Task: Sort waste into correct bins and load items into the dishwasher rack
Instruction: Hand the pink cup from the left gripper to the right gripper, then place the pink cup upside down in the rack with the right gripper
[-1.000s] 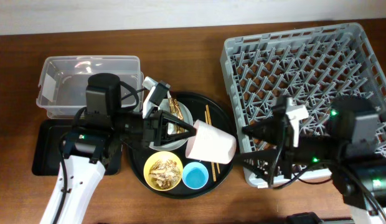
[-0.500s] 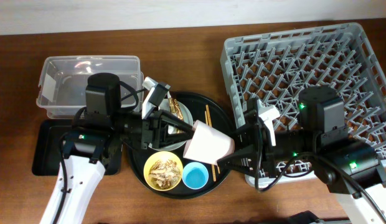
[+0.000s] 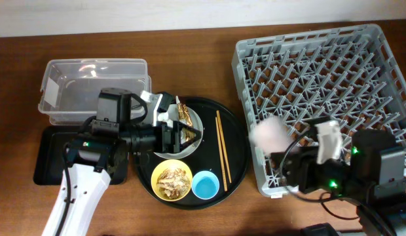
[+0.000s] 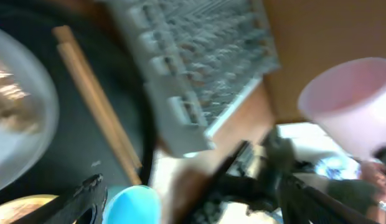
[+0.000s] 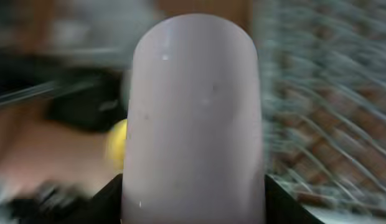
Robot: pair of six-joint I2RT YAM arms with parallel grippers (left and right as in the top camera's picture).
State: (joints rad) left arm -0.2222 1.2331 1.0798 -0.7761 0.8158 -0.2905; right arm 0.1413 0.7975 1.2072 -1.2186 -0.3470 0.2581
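Observation:
My right gripper [image 3: 276, 149] is shut on the pink cup [image 3: 271, 134], which hangs blurred over the left edge of the grey dishwasher rack [image 3: 334, 72]. The right wrist view has the pink cup [image 5: 193, 118] filling the space between the fingers [image 5: 109, 198]. My left gripper [image 3: 183, 131] stands open and holds nothing, above the grey plate [image 3: 198, 128] with the brown-gold wrapper [image 3: 183, 113]. The chopsticks [image 3: 221, 147], the yellow bowl [image 3: 172, 180] of food scraps and the blue cup [image 3: 205, 185] lie on the round black tray [image 3: 237, 160].
The clear tub [image 3: 92, 88] sits at the back left, with the shallow black tray [image 3: 49, 157] in front of it, partly under my left arm. The rack fills the right side of the wooden table.
The left gripper let go of the pink cup and drew back left over the plate. The right gripper closed on the cup and carried it right, off the round tray to the rack's edge.

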